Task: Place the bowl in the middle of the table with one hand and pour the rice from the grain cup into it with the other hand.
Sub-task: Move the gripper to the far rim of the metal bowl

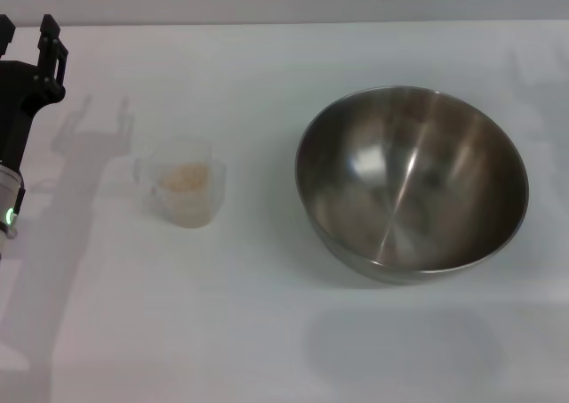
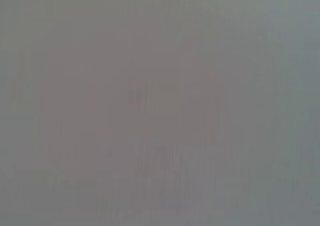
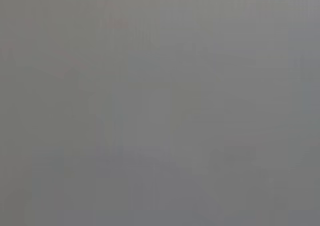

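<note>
The steel bowl [image 1: 412,181] stands empty on the right half of the white table [image 1: 267,332]. To its left, well apart from it, the clear grain cup [image 1: 184,192] sits upright with a small heap of rice [image 1: 185,178] in it. My left gripper [image 1: 28,40] hangs at the far left edge of the head view, beyond and to the left of the cup, open with nothing between its fingers. The right gripper is out of view. Both wrist views show only plain grey.
The gripper's shadow [image 1: 89,136] falls on the table just left of the cup. The table's far edge [image 1: 293,22] meets a grey wall at the back.
</note>
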Robot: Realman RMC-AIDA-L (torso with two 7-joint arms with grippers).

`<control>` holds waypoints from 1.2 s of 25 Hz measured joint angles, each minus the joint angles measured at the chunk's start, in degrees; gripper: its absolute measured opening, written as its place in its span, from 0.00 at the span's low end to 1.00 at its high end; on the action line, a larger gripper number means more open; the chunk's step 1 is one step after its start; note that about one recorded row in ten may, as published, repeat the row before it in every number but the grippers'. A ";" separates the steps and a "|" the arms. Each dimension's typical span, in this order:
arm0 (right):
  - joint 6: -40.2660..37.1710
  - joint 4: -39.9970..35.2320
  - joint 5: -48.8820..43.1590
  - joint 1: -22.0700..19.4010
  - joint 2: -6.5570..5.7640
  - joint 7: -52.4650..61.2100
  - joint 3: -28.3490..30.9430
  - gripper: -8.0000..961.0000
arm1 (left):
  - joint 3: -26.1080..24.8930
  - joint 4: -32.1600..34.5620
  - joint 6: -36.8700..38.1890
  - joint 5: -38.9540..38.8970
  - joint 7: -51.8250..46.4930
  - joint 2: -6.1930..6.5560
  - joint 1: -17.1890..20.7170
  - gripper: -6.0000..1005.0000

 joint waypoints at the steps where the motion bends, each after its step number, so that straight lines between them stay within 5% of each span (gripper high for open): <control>1: 4.86 -4.45 -1.78 -1.58 -0.09 -0.02 0.45 0.78 | 0.00 0.00 0.00 -0.03 0.00 0.00 0.00 0.52; 9: 50.05 -37.52 -9.55 -6.99 0.25 0.33 0.86 0.78 | 0.00 0.00 -0.01 -0.01 0.01 0.00 -0.13 0.52; 17: 91.67 -62.07 -9.27 -4.72 0.10 -0.63 1.55 0.78 | 0.00 0.29 -0.02 -0.03 0.05 0.00 -0.09 0.52; 21: 117.73 -74.33 -7.92 -0.09 0.04 -5.63 5.39 0.78 | 0.00 0.37 -0.02 -0.01 0.06 0.05 -0.13 0.52; 26: 137.84 -79.42 -3.73 6.31 0.02 -11.83 12.14 0.78 | -0.02 0.39 -0.02 0.00 0.08 0.15 -0.17 0.52; 30: 145.17 -79.13 -1.90 9.11 0.04 -13.37 14.77 0.78 | -0.05 0.50 -0.01 -0.01 0.09 0.17 -0.17 0.52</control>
